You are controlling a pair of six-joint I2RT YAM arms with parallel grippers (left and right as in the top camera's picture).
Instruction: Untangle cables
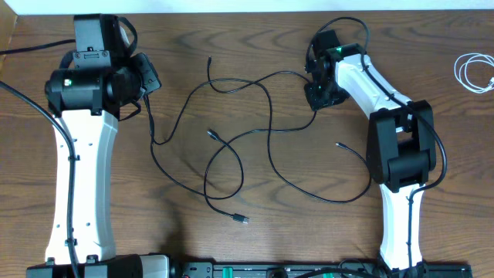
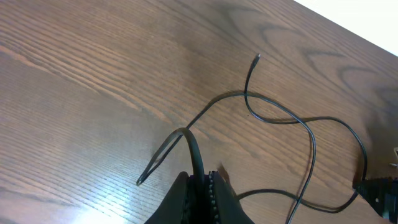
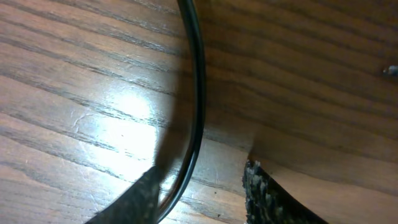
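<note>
These thin black cables (image 1: 270, 116) on the desk (image 1: 309, 239) look light, limp and slippery. The left end effector (image 2: 200, 180) is clamped on one. The right end effector (image 3: 200, 177) stands apart, astride another. Best pinched mid-strand.

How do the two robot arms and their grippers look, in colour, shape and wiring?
Both match. The left arm and right arm have long white shell links joined by bulky black joint housings, with a thin black wire clipped along each white link. A small green light glows near the right wrist. The left gripper and right gripper have black fingers with ribbed, textured pads.
</note>
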